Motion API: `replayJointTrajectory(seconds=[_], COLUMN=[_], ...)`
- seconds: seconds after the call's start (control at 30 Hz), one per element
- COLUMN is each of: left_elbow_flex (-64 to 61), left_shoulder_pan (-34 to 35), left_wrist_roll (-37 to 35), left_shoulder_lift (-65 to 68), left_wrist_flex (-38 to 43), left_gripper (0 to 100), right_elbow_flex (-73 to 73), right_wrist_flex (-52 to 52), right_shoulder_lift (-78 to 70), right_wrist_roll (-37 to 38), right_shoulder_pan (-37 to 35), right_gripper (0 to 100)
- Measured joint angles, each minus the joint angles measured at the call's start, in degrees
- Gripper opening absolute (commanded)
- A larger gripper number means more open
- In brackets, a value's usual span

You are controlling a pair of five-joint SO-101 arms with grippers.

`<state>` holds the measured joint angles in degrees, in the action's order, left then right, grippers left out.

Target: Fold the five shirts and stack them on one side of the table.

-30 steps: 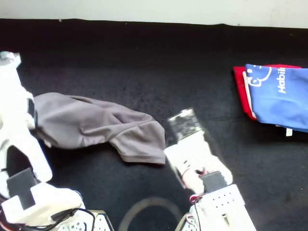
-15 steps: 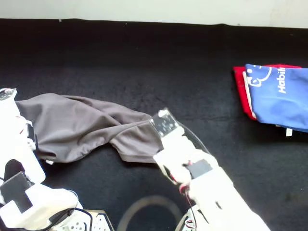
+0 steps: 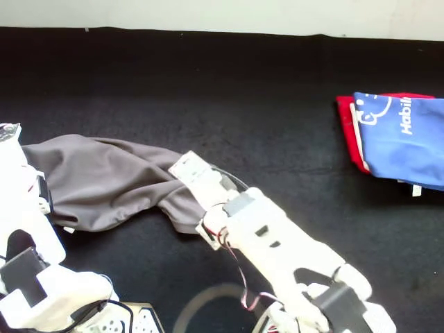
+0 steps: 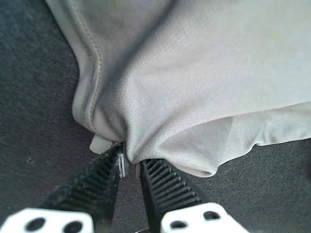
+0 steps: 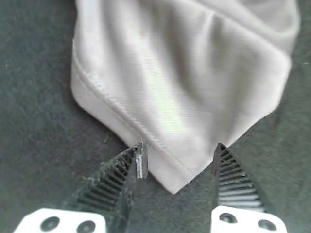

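A grey shirt (image 3: pixel 114 182) lies crumpled on the black table at the left. My left gripper (image 4: pixel 130 167) is shut on a bunched edge of the grey shirt (image 4: pixel 194 82), at the shirt's left end (image 3: pixel 41 198) in the high view. My right gripper (image 5: pixel 177 158) is open, its fingers standing to either side of a hemmed corner of the grey shirt (image 5: pixel 165 92). In the high view the right arm (image 3: pixel 229 208) lies over the shirt's right end. A blue shirt (image 3: pixel 406 139) lies folded on top of a red shirt (image 3: pixel 348 125) at the right edge.
The black table cloth (image 3: pixel 263 118) stretches bare between the grey shirt and the folded stack. A pale wall (image 3: pixel 222 14) runs along the table's far edge. The arm bases (image 3: pixel 62 298) stand at the near edge.
My right arm has swung left across the table onto the shirt's right end. The left arm moved toward the near edge, drawing the shirt's left end with it.
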<state>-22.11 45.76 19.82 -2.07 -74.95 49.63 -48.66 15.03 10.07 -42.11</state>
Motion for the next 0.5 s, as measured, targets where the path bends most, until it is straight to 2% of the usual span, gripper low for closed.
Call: replayJointTrajectory(seconds=[0.27, 0.33, 0.43, 0.5], left_elbow_flex=[0.0, -0.2, -0.2, -0.2], left_shoulder_pan=[0.0, 0.0, 0.0, 0.0], left_wrist_roll=[0.0, 0.0, 0.0, 0.0], left_shoulder_lift=[0.0, 0.0, 0.0, 0.0], left_wrist_flex=[0.0, 0.0, 0.0, 0.0], left_gripper=[1, 1, 1, 1], right_elbow_flex=[-2.0, -2.6, -3.6, -4.5], right_wrist_flex=[0.0, 0.0, 0.0, 0.0], right_shoulder_lift=[-9.1, -10.5, -10.8, -10.9], right_wrist_roll=[0.0, 0.0, 0.0, 0.0], right_shoulder_pan=[0.4, 0.5, 1.8, 3.7], right_gripper=[21.7, 16.0, 0.0, 2.2])
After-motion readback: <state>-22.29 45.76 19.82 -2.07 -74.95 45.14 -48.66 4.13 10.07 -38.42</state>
